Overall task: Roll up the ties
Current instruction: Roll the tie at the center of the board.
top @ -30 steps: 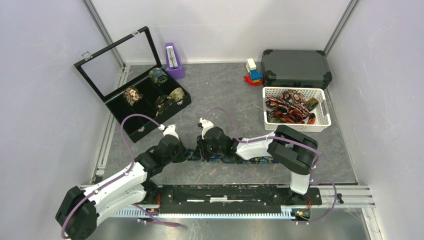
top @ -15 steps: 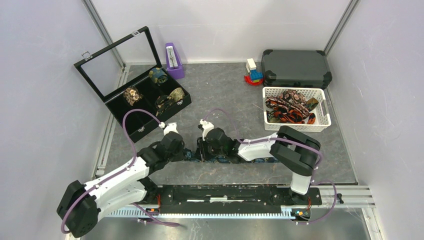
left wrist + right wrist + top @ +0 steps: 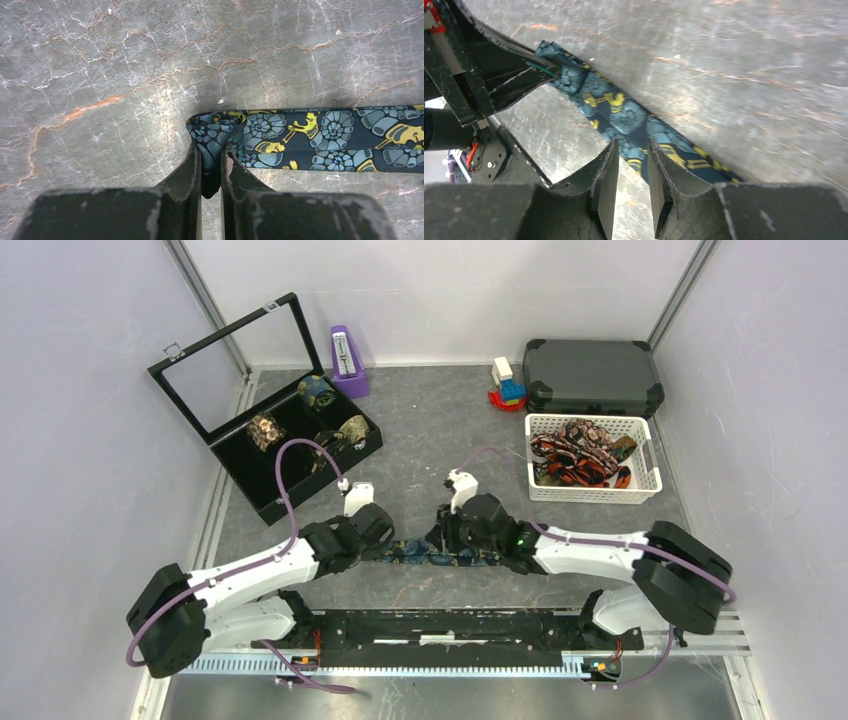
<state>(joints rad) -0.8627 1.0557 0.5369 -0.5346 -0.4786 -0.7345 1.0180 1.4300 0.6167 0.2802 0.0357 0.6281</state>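
A dark navy tie (image 3: 430,558) with blue and gold paisley lies flat in a strip across the grey floor in front of the arms. My left gripper (image 3: 378,540) is shut on its folded left end (image 3: 215,132), fabric pinched between the fingers (image 3: 192,165). My right gripper (image 3: 447,537) hovers over the tie (image 3: 624,117) a little to the right, open a narrow gap, with nothing between its fingertips (image 3: 631,145). More ties, red-orange and brown, are heaped in the white basket (image 3: 592,495). Several rolled ties (image 3: 318,392) sit in the black box.
The black compartment box (image 3: 262,502), lid up, stands at the back left. A purple metronome (image 3: 347,360), toy blocks (image 3: 507,385) and a dark hard case (image 3: 592,377) line the back wall. The arms' rail (image 3: 470,630) runs along the near edge.
My right gripper has let its jaws open and slid right along the tie, its arm swinging outward. My left gripper has turned a little, still shut on the tie's end.
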